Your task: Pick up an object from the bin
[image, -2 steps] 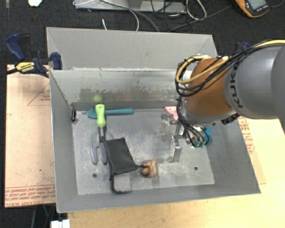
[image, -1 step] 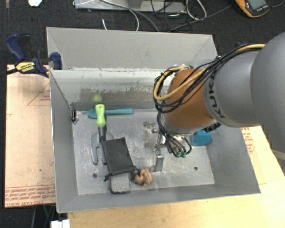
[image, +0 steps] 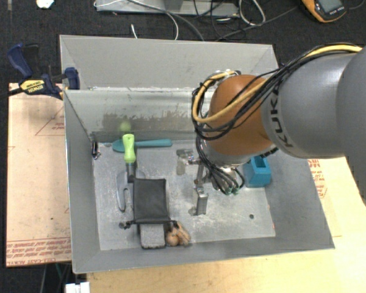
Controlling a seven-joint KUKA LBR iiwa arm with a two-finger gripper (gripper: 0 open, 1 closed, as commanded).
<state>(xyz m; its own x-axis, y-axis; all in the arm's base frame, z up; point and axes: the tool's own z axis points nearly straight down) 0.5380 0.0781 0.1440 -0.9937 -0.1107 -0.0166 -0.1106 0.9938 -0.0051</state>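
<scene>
Though I cannot tell whether the hand (image: 199, 191) is clenched or released, the blue block (image: 258, 171) just beside it looks light and stiff, best pinched across its flat sides.

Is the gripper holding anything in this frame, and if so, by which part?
Nothing is held: the gripper hangs open over bare bin floor, between the black rectangular thing and the blue block.
</scene>
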